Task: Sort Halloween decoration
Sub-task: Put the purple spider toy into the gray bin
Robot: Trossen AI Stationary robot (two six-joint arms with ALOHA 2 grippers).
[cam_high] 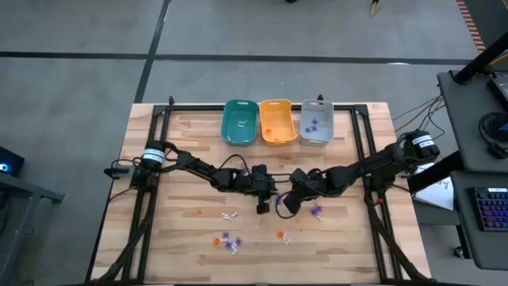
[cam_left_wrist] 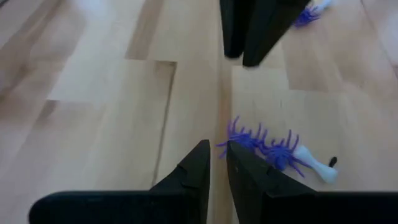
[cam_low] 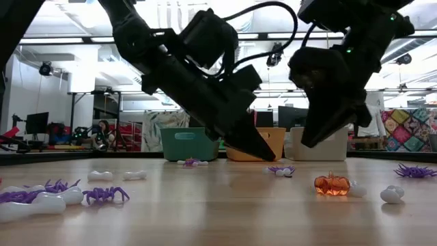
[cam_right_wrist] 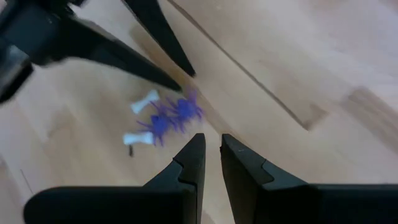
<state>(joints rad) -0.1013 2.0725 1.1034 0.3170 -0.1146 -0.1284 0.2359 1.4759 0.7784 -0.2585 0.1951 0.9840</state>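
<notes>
**Both grippers meet mid-counter over a purple cluster**

Wooden counter (cam_high: 190,135), three bins lined up along the far edge: teal bin (cam_high: 239,121), orange bin (cam_high: 277,121), grey bin (cam_high: 315,121). Trinkets lie scattered across the near half: white bones (cam_high: 230,215), an orange pumpkin (cam_low: 332,184), and purple spiders (cam_low: 106,195).

And here's the action, dead centre. The left gripper (cam_left_wrist: 216,152) and right gripper (cam_right_wrist: 211,144) point at each other, tips close together, both low over the wood. Each has its fingers nearly pinched, only a thin slit between them, and nothing is held in either.

The prize: a purple spider cluster (cam_left_wrist: 261,142) with a white bone (cam_left_wrist: 314,165) touching it. It lies just beside the left fingertips, off to one side of the slit rather than between them. From the right wrist, the same cluster (cam_right_wrist: 172,116) sits just ahead of the tips. By my reckoning the left gripper is nearer, but either must spread before closing on it.
</notes>
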